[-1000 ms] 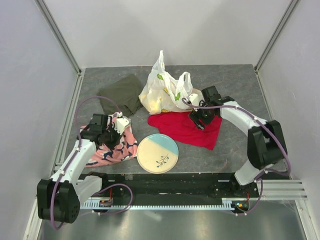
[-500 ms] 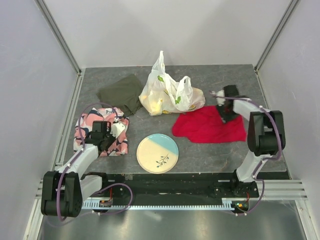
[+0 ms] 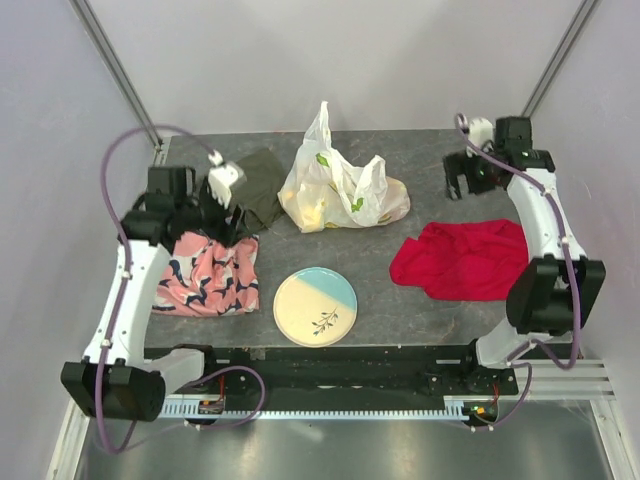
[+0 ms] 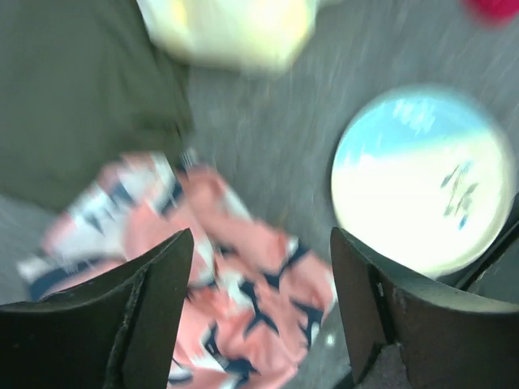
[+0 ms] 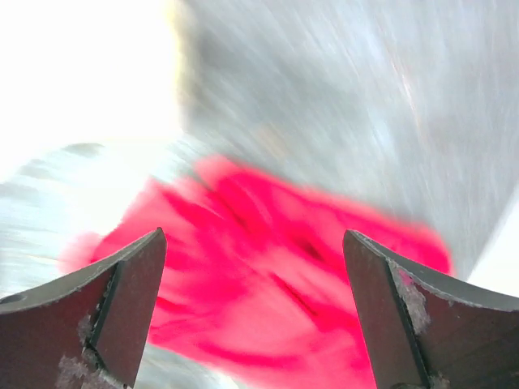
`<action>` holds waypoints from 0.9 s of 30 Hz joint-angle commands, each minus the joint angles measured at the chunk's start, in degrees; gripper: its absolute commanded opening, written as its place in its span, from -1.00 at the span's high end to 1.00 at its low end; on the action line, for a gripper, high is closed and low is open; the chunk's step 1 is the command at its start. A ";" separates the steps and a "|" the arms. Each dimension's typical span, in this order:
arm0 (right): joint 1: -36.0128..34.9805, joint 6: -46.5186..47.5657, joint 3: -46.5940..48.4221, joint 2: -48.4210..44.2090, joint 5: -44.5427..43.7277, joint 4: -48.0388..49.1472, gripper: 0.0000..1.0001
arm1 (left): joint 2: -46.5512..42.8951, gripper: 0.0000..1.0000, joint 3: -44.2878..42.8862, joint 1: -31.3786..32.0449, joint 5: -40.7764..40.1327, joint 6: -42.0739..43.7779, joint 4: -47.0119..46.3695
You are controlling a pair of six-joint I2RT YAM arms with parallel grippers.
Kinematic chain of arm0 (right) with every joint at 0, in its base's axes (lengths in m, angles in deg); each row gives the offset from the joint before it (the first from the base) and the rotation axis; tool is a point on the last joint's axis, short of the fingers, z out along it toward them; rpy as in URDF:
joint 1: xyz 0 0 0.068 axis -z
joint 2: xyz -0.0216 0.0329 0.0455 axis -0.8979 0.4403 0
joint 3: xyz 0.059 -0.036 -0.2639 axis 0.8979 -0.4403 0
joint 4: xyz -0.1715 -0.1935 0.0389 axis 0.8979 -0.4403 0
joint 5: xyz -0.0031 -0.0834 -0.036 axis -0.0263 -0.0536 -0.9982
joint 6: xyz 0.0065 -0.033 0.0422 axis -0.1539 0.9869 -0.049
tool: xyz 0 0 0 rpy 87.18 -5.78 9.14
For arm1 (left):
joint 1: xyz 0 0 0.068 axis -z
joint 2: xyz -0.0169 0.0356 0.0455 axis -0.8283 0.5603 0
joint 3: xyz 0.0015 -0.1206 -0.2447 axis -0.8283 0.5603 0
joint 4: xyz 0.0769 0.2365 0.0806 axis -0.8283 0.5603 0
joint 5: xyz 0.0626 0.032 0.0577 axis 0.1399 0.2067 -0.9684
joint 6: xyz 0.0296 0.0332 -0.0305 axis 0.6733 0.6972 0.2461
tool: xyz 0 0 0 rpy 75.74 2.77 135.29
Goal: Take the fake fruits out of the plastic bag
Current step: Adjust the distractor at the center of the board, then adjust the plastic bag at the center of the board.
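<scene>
The plastic bag (image 3: 335, 190) lies at the back of the table (image 3: 425, 150), with fruits (image 3: 313, 206) inside (yellow shows through). The left gripper (image 4: 259, 237) is wide apart and empty near the pink cloth (image 4: 243, 284), and the right gripper (image 5: 253, 237) the same near the red cloth (image 5: 268, 275).

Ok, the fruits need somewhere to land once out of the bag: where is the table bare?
Bare table lies between the plate, the red cloth and the plastic bag. The left side is crowded with the olive cloth and pink cloth.

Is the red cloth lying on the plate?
No, the red cloth lies off to one side of the plate, with bare table between them.
</scene>
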 commanded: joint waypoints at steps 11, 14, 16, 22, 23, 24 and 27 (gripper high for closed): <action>-20.85 -27.97 14.75 3.47 21.06 7.95 -0.88 | 49.95 -0.49 -66.11 7.50 6.16 -39.86 -3.48; -21.20 -33.87 14.66 5.23 20.00 9.54 -0.88 | 53.42 -0.48 -67.98 9.51 5.03 -42.36 -10.93; -21.55 -35.54 14.23 5.85 20.62 10.50 -0.84 | 56.93 -0.48 -68.24 9.70 6.33 -44.99 -15.16; -24.01 -37.57 12.73 6.72 17.99 12.61 -0.76 | 66.17 -0.48 -71.76 10.13 7.56 -53.77 -24.91; -24.36 -38.00 12.73 6.82 17.29 12.70 -0.74 | 67.40 -0.49 -71.94 10.14 8.27 -55.10 -26.67; -24.37 -37.92 13.08 7.25 16.93 12.88 -0.70 | 68.54 -0.51 -72.20 10.31 8.54 -56.51 -30.43; -24.37 -37.48 15.18 8.75 14.31 11.65 -0.61 | 74.34 -0.56 -75.62 11.54 5.65 -58.72 -33.63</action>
